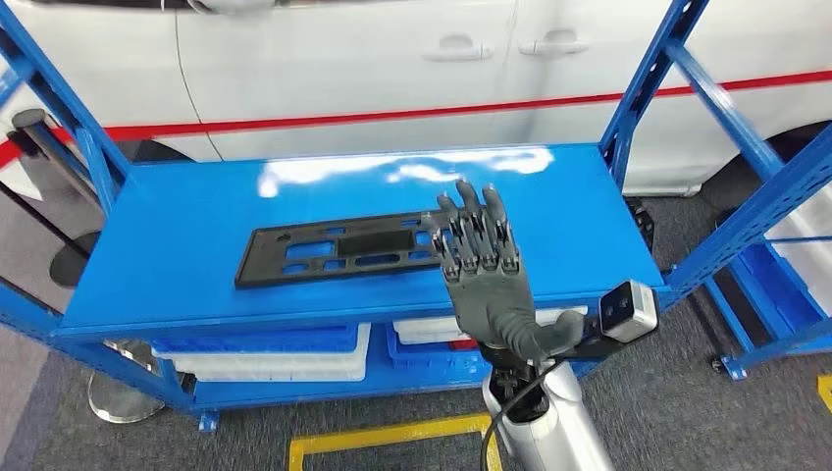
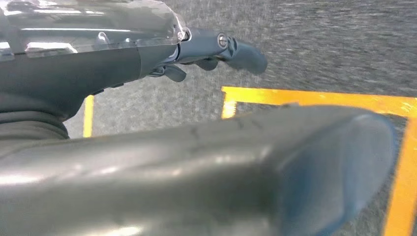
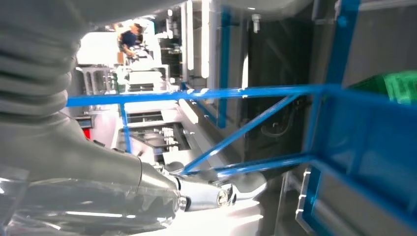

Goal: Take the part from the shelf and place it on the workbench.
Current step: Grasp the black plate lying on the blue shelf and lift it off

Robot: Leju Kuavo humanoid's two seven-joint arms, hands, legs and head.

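Part (image 1: 338, 252): flat black perforated panel, lying flat on the blue top deck of the shelf (image 1: 177, 285), left of centre and toward the near edge. Long axis runs left–right, its right end tilted slightly farther away than its left. Not lifted; task judged at the reach stage, grasp not yet made.

Key relation: right hand (image 1: 483, 270) sits at the panel's right end. In the head view the fingers (image 1: 478, 228) point away from the robot and overlap that right end; whether they touch the panel or hover just above it cannot be told. The rest of the part lies to the left of the hand. Fingers extended, slightly spread, holding nothing. Palm appears to face the head camera; the silver forearm rises from below the shelf's near edge, wrist camera on its right side.

Left hand (image 2: 216, 51): hangs over grey carpet with a yellow floor marking (image 2: 314, 101), well away from the part. Fingers look open and extended with nothing in them. Right hand is clearly the nearer one.

Surroundings: white bins (image 1: 265, 355) on the lower shelf level; white car and a red barrier belt behind the rack.
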